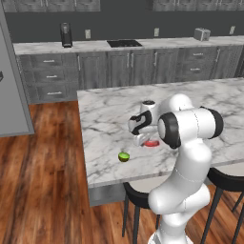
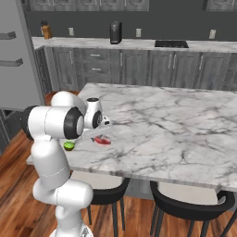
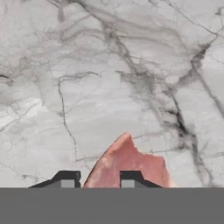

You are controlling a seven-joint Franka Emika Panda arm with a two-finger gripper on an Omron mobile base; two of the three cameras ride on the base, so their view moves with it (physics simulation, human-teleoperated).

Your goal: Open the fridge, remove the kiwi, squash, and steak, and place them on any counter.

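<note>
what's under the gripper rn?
The steak is held tilted between the gripper's fingers, just above the marble counter. Its near end is hidden behind the fingertips. The kiwi sits apart, nearer the counter edge.

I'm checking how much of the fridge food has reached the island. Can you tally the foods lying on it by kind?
Kiwi: 1
Steak: 0
Total: 1 food on the marble island counter, the steak still held in the gripper.
</note>
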